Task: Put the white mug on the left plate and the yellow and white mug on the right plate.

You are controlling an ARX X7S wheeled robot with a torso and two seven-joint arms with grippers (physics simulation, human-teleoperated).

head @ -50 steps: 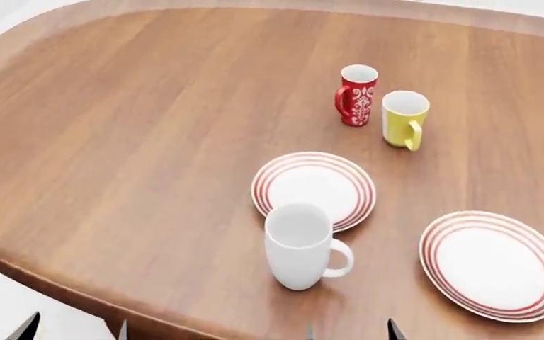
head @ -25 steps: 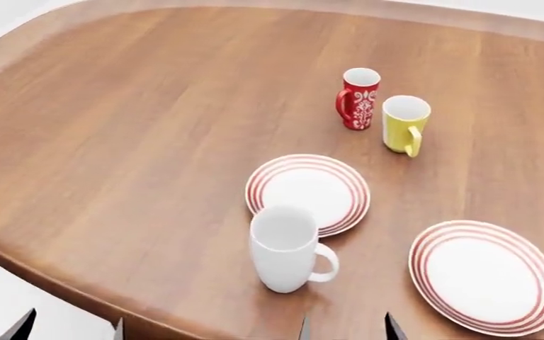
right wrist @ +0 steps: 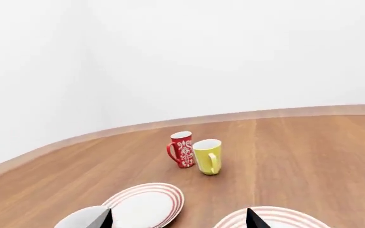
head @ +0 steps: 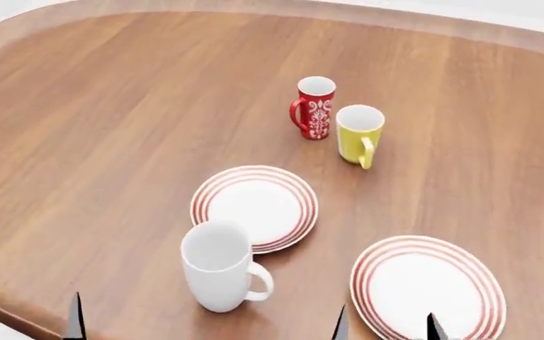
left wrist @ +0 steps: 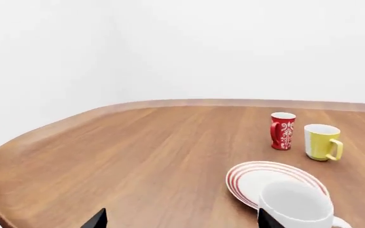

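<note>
Taking the left plate (head: pixel 254 208) as the landmark: nearest the robot, at the bottom edge of the head view, the dark fingertips of the left gripper (head: pixel 25 319) stand well apart, empty, well off to the left of that plate and nearer the table edge. The right gripper (head: pixel 385 327) likewise shows two spread tips with nothing between them, low over the near rim of the right plate (head: pixel 428 287).

The white mug (head: pixel 218 265) stands upright on the wooden table (head: pixel 93 142), just on the near side of the left plate, its rim overlapping the plate's edge in view; its inside looks empty and its handle points right. Both plates are bare.

Beyond the left plate and a little right, the yellow and white mug (head: pixel 359 134) stands upright, white inside, handle toward the robot. Just beside it, slightly farther, is the red mug (head: pixel 314 107).
</note>
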